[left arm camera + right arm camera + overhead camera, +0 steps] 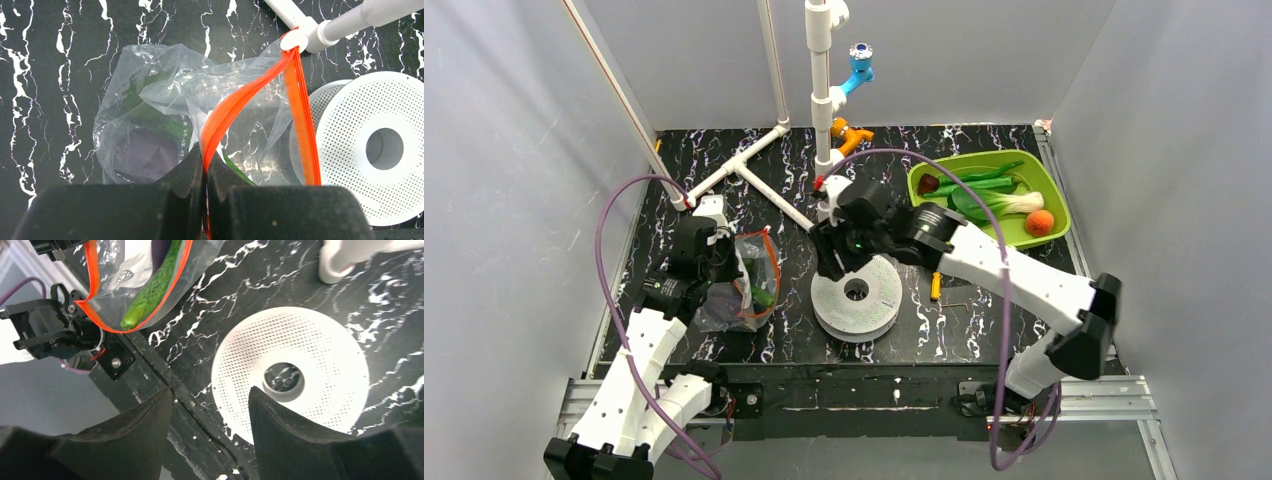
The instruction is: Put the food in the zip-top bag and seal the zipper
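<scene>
The clear zip-top bag lies on the black table at the left, its mouth open. My left gripper is shut on one side of the orange-red zipper; the other side hangs apart to the right. Inside the bag are a purple eggplant and a long green cucumber. My right gripper is open and empty, over the near-left edge of a white spool, right of the bag. The lime-green tray holds a dark red plum, green peppers, bok choy and an orange.
A white perforated spool lies flat at centre front, close to the bag's right side. A white pipe frame and an upright pipe stand behind. A small orange-handled screwdriver lies right of the spool.
</scene>
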